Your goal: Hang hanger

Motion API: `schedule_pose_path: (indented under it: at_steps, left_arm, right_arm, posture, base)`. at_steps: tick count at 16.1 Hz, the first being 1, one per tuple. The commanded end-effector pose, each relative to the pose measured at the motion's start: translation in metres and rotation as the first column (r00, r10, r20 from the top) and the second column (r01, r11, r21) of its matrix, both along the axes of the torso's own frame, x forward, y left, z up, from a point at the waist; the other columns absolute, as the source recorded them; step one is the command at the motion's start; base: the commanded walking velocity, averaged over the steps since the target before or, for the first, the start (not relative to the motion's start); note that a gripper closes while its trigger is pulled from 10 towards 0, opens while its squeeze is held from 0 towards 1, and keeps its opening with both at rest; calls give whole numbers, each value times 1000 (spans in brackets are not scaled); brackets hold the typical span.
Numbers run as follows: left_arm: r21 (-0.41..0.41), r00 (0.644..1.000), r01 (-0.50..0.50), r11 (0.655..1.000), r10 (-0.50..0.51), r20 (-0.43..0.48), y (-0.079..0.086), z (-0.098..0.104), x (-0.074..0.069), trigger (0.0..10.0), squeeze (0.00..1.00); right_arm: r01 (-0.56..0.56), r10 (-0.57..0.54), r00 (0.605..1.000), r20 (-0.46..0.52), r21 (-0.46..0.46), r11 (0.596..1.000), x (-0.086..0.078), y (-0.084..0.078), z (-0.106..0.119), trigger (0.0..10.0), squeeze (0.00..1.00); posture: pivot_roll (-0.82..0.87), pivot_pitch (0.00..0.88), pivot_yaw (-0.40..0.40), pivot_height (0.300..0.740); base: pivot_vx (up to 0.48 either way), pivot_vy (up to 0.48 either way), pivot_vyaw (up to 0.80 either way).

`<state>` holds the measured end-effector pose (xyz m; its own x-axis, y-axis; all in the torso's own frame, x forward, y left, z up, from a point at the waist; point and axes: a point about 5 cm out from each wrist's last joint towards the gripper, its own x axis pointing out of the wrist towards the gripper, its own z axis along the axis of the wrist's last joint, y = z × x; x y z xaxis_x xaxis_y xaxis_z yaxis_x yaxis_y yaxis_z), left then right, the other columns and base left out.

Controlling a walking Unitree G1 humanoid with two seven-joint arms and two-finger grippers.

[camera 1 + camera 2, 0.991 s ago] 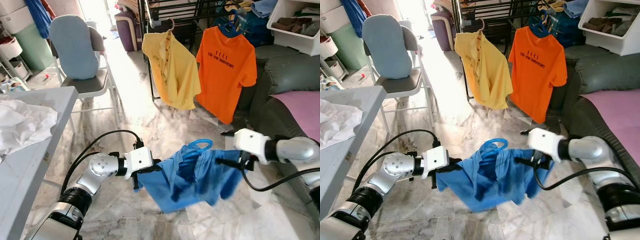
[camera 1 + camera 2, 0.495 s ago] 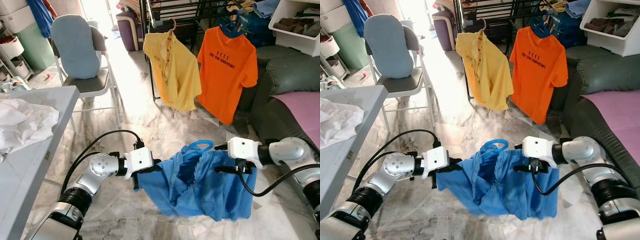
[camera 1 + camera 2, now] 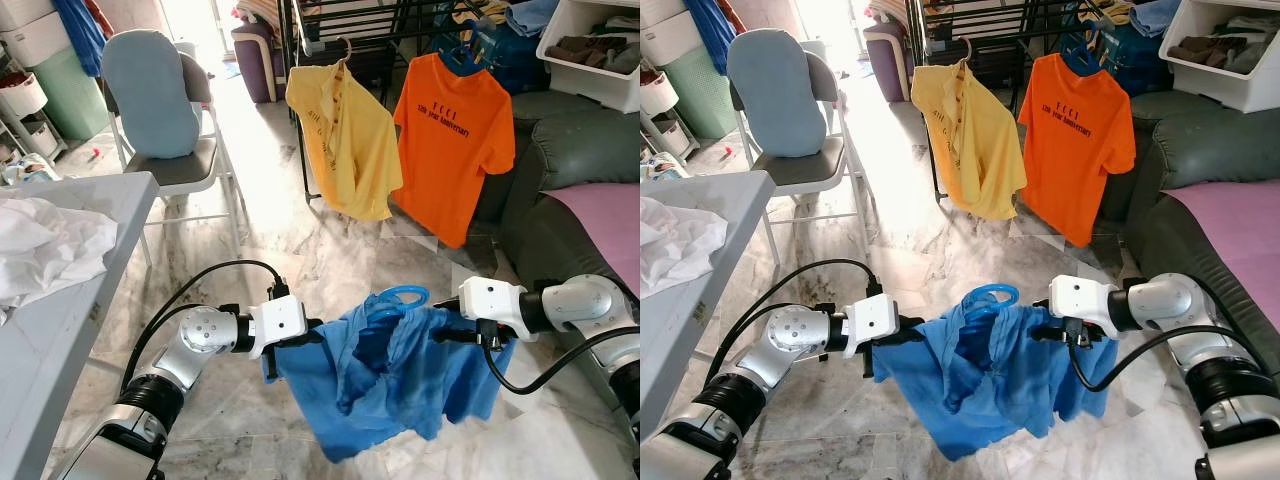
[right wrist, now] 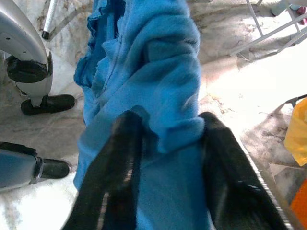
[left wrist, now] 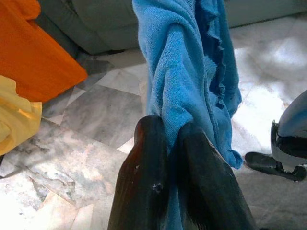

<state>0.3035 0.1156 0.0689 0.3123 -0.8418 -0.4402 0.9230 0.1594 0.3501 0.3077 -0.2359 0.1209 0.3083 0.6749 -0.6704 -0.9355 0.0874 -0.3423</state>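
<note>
Blue hanger mostly buried in blue shirt.

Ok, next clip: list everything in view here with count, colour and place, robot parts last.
Blue cloth shirt: 1, held up between both grippers above the floor.
Blue plastic hanger: 1, hook showing at the shirt's collar.
Yellow polo shirt: 1, hanging on the black metal rack.
Orange printed T-shirt: 1, hanging beside the yellow one.
Grey folding chair with light blue cushion: 1, far left.
Grey table: 1, left, with crumpled white cloth on it.
Dark grey sofa: 1, right, pink cover on the seat.
White storage bin: 1, upper right.
Left gripper: shut on the shirt.
Right gripper: open around the shirt.
</note>
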Motion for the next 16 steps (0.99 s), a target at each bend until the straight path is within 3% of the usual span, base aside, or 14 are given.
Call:
schedule_pose_path:
  at_steps: [1,14,15,16]
  left_arm:
    - [-14,999,-4,1000,5,39,0,7,4,0,0]
    - [4,996,-55,998,55,67,5,6,8,0,0]
    - [8,995,-70,998,69,73,6,5,9,1059,0]
    - [-7,992,-111,994,111,54,9,4,11,10000,1000]
  right_arm:
    - [-27,27,1000,-11,9,1000,1,4,2,0,0]
    - [12,-12,1000,11,39,999,6,3,6,0,0]
    - [28,-30,999,30,59,998,8,4,7,0,0]
    - [43,-46,998,45,70,997,9,6,5,0,0]
  posture:
    - [-157,0,63,740]
    - [-158,0,63,740]
    - [-156,0,62,740]
    - [-155,0,64,740]
  base:
    - [0,0,0]
    - [0,0,0]
    - [0,0,0]
    - [0,0,0]
